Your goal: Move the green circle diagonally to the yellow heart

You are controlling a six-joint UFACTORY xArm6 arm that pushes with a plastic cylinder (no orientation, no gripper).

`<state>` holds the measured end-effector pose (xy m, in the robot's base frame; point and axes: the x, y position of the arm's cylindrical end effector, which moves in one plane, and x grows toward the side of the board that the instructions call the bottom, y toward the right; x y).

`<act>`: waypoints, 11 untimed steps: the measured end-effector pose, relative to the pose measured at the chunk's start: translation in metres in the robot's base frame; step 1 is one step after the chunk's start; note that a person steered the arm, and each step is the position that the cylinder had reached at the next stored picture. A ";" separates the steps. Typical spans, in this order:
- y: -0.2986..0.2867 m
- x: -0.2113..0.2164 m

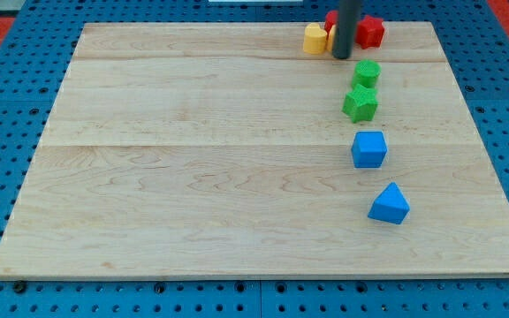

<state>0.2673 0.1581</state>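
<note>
A: How does the rod stand?
B: Upright; my tip (343, 56) has no fingers to clench, moving beside the yellow heart (315, 39), red blocks (370, 31) behind.
A: The green circle (367, 73)?
B: Just below-right; green star (360, 103), blue cube (369, 149), blue wedge (389, 205) beyond on the wooden desk (193, 177).

The pale wooden board (193, 168) shows fine grain and plank seams with a smooth matt finish, the blue perforated surface (7, 106) beneath looks like painted metal or plastic, the coloured blocks, such as the blue cube (368, 149), look smooth and matt, and the dark rod (345, 26) is dull.
</note>
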 end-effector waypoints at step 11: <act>-0.211 0.056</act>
